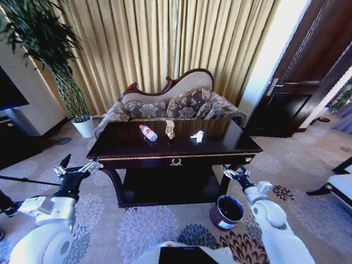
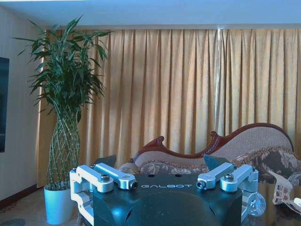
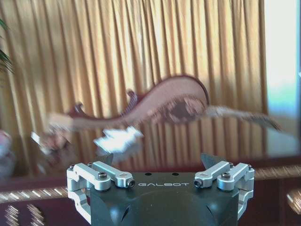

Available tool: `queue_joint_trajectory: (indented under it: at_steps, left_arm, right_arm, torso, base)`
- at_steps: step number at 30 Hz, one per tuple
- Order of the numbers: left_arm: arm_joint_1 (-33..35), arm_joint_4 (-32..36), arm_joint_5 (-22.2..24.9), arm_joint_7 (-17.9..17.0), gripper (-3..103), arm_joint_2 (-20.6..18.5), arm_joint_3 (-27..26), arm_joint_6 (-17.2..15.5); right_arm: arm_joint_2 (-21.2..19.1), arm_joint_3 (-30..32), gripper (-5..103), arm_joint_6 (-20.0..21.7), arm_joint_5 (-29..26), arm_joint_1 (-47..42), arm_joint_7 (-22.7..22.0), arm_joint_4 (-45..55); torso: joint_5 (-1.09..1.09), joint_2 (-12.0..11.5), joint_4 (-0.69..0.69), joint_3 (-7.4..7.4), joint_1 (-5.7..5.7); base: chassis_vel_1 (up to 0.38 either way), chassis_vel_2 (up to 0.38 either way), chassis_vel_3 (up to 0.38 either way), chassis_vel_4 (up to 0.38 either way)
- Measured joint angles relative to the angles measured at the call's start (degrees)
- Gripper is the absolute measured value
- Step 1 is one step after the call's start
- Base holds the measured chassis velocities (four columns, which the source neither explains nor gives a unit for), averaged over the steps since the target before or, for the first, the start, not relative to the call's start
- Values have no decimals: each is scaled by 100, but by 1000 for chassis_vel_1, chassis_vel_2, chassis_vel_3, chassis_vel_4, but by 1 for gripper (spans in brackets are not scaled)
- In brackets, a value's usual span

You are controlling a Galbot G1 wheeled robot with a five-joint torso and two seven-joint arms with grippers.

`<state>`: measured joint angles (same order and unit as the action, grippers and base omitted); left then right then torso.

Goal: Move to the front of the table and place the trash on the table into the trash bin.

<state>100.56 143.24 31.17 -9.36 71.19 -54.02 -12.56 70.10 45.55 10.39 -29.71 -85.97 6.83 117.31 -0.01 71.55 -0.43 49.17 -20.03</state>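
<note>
The dark glossy table [image 1: 231,144] stands ahead of me, in front of a sofa. On its top lie a clear bottle [image 1: 147,132] with a red-and-white label, a crumpled tan wrapper [image 1: 170,130] and a white scrap [image 1: 197,136]. The small dark trash bin [image 1: 227,212] sits on the carpet by the table's front right leg. My left gripper [image 1: 77,166] hangs open near the table's front left corner, short of the top. Open too, my right gripper [image 1: 234,172] is just above the bin at the front right corner. The right wrist view shows the open right gripper [image 3: 158,160] facing the white scrap [image 3: 117,139].
A sofa [image 1: 176,104] stands right behind the table. A tall plant in a white pot [image 1: 84,126] is at the back left, with dark furniture [image 1: 11,137] further left. A chair [image 1: 338,184] sits at the right. Patterned carpet [image 1: 137,225] lies open before the table.
</note>
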Motion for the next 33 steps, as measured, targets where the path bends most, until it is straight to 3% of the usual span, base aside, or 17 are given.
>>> queue_joint_trajectory:
  at_steps: [12, 33]
  left_arm:
    - [-3, 0, 23, -5, 100, 5, 13, -12]
    - [-1, 0, 24, 10, 100, -3, 4, -8]
  right_arm:
    - [105, -141, 100, 331, 272, -601, -290, 1541]
    - [107, -219, 100, 435, 509, -442, -287, 1525]
  torso:
    - [0, 0, 0, 0, 0]
    - [1, 0, 0, 0, 1]
  base:
    - [0, 0, 0, 0]
    - [-49, 46, 49, -48]
